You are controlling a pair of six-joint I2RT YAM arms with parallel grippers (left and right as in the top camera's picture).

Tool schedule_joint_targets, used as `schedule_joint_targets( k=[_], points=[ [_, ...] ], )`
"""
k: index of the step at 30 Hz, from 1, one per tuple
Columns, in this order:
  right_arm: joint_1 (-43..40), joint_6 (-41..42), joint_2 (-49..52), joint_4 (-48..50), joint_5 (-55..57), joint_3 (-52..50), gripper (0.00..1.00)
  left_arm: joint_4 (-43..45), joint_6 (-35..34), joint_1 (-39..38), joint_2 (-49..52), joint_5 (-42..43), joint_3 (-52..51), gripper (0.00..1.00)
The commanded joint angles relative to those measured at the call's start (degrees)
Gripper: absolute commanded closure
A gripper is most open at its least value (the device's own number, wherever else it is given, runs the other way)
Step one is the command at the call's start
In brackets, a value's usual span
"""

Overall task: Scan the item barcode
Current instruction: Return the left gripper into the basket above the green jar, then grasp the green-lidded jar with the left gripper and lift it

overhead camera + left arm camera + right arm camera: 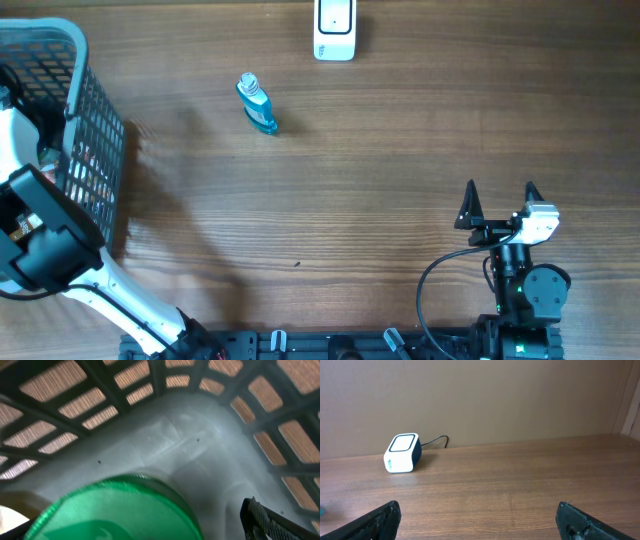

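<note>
My left arm [45,235] reaches down into the grey mesh basket [95,120] at the table's left edge. In the left wrist view, my left gripper [135,527] is open over a round green-topped item [115,510] on the basket floor. One dark finger [260,520] shows at the right, clear of the green top. A small blue bottle [258,104] lies on the table. The white barcode scanner [334,28] stands at the far edge, also visible in the right wrist view as the scanner [402,453]. My right gripper [500,195] is open and empty above the wood [479,515].
The basket's mesh walls [150,380] close in around the left gripper. A black cable [437,440] runs from the scanner to the brown back wall. Another cable [435,280] loops beside the right arm's base.
</note>
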Motion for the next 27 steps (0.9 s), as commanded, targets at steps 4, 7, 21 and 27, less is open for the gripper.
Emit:
schedule_joint_targets(
  k=[4,7,21,27],
  points=[
    [0.2,-0.5,-0.1,0.1,-0.5,-0.1,0.0,1.9,0.9,2.2,0.3,0.5,-0.2,0.17],
    [0.2,-0.5,-0.1,0.1,-0.5,-0.1,0.0,2.1,0.9,3.0,0.3,0.5,-0.2,0.24],
    [0.2,-0.5,-0.1,0.1,-0.5,-0.1,0.0,-0.6,0.9,3.3,-0.2,0.5,-0.2,0.47],
    [0.2,-0.5,-0.1,0.1,-0.5,-0.1,0.0,-2.9,0.9,3.3,-5.2,1.3,-0.1,0.46]
  ],
)
